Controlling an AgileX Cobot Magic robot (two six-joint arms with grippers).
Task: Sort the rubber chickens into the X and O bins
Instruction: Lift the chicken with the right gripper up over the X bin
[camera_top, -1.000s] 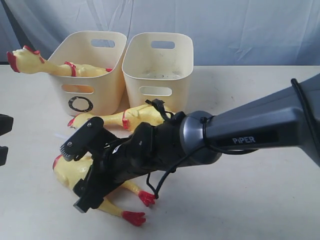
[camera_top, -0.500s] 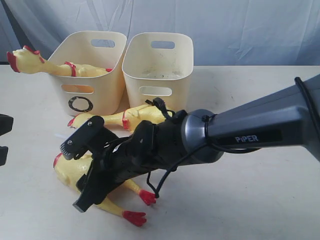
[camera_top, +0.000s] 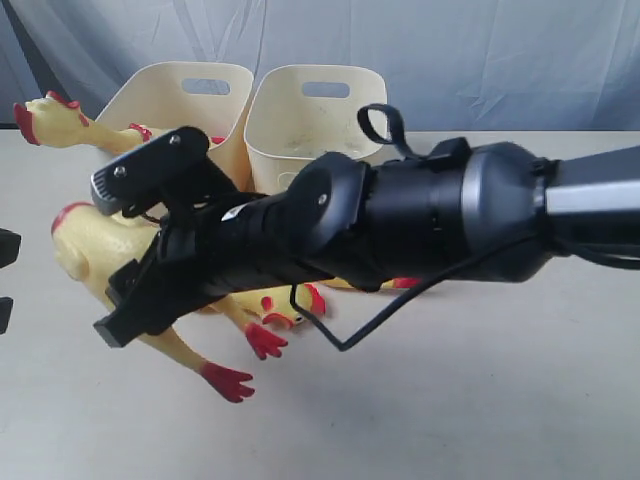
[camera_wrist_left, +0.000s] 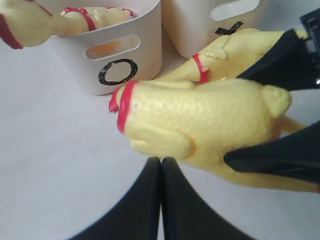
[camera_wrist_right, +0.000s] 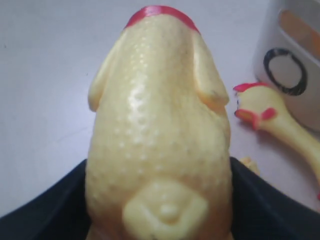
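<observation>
Right gripper (camera_top: 125, 245): jaws pinching large chicken (camera_top: 85, 245) across the body, one finger on each flank. Pebbled yellow skin, stubby wings, red-trimmed end toward the left edge, red feet trailing toward the near edge (body tilted, over the left half of the tabletop (camera_top: 450, 400)).

Left gripper (camera_wrist_left: 161, 167): fingers pressed together, nothing between them, by the left edge.

Second chicken (camera_wrist_left: 235, 47): lying just behind the gripped one, red neck band showing, in front of the bins.

O bin (camera_wrist_left: 150, 35), toward the far-left corner: third chicken (camera_top: 60, 120) inside, head and neck sticking out over the rim toward the left edge.

X bin (camera_top: 320, 120): right beside the O bin, along the far edge.
</observation>
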